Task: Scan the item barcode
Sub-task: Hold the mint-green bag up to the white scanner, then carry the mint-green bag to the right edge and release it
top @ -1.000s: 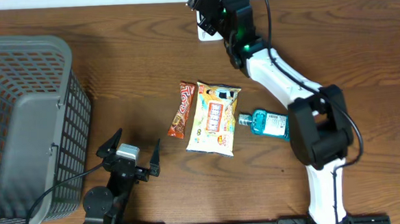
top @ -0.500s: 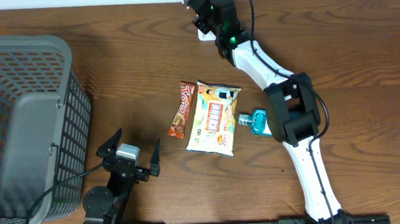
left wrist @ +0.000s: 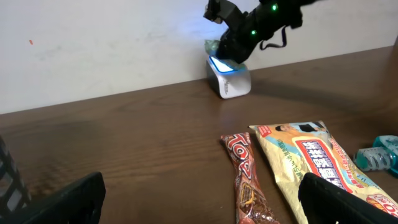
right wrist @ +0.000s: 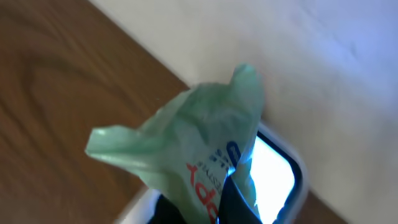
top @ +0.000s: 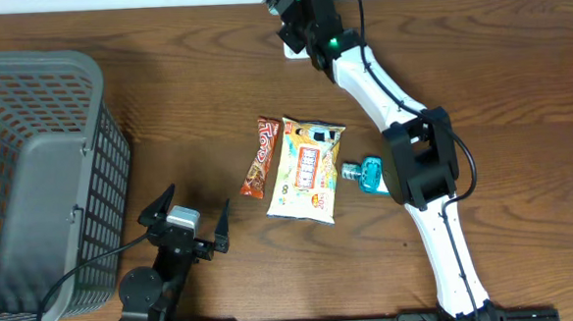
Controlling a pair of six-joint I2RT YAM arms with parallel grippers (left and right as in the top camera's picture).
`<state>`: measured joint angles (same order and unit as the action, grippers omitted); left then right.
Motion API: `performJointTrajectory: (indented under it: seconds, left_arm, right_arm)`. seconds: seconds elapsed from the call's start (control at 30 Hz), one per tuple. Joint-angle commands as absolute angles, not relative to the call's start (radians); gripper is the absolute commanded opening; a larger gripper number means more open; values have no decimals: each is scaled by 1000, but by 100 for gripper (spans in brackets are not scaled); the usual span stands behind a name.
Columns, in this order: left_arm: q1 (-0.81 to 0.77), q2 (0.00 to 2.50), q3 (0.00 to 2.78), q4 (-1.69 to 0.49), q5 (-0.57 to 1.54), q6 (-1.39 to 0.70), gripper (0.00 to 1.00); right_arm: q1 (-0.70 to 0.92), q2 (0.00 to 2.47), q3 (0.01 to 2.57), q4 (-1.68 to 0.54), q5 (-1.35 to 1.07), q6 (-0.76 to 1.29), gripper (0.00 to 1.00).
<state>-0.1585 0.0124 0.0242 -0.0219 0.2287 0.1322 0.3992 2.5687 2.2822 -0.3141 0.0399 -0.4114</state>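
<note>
**Green packet held over the lit scanner**

The left hand (top: 195, 203) hovers low over the desk (top: 185, 107), well nearer the robot than the scanner (top: 295, 50) and to its left. Its fingers are spread wide with nothing between them. A grey mesh basket (top: 109, 140) stands far to the left of the scanner.

Three items lie on the near side of the scanner:
- a brown-and-red snack bar (top: 262, 157);
- a yellow-and-white snack bag (top: 309, 169) just beside the bar;
- a blue-green mouthwash bottle (top: 366, 173) on its side, to the near right of the scanner and partly hidden under the right arm.

The white scanner stands against the wall, its face glowing blue-white. The right hand (right wrist: 205, 208) is clamped on a crumpled pale green packet (right wrist: 193, 149) with red and blue print. It holds the packet just above the scanner's lit face. Whether the packet touches the scanner cannot be told.
</note>
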Motion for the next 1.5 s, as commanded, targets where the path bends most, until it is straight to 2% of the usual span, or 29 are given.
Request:
performJointTrajectory:
  seconds: [0.0, 0.2, 0.37, 0.47, 0.57, 0.87, 1.17, 1.2, 1.23, 1.27, 1.3, 1.33, 1.37, 1.47]
  left_arm:
    - [-162, 11, 6, -52, 231, 142, 99]
    - [-162, 11, 6, -52, 231, 142, 99]
    - [-162, 11, 6, -52, 231, 142, 99]
    - [-162, 11, 6, -52, 231, 142, 99]
    - [-162, 11, 6, -52, 231, 142, 99]
    - [-162, 11, 6, -52, 231, 142, 99]
    - [-162, 11, 6, -52, 231, 142, 99]
    - [-162, 11, 6, -52, 231, 142, 99]
    - [-162, 11, 6, -52, 231, 142, 99]
    - [-162, 11, 6, -52, 231, 142, 99]
    - [-162, 11, 6, -52, 231, 142, 99]
    - [-162, 11, 6, -52, 231, 142, 99]
    - [-162, 11, 6, -52, 231, 142, 99]
    - [-162, 11, 6, -52, 231, 142, 99]
  right_arm:
    - [398, 2493, 2365, -445, 215, -389, 1]
    - [344, 2371, 2387, -811, 395, -370, 1]
    - [186, 2315, 2387, -1119, 443, -151, 1]
    - [72, 2317, 2384, -1228, 457, -42, 1]
    - [-56, 2328, 2355, -1253, 463, 35, 1]
    - [-434, 2342, 2127, -1123, 465, 59, 1]
    - [-646, 2334, 2081, -1088, 465, 54, 1]
    - [-661, 2329, 2081, -1089, 461, 55, 6]
    - [-676, 2322, 2081, -1090, 437, 55, 17]
    - [-688, 2311, 2081, -1092, 400, 55, 38]
    - [-695, 2300, 2081, -1092, 360, 55, 52]
    - [-700, 2288, 2081, -1093, 323, 54, 83]
    - [-701, 2265, 2081, -1093, 266, 54, 99]
    - [-697, 2195, 2081, -1092, 136, 54, 99]
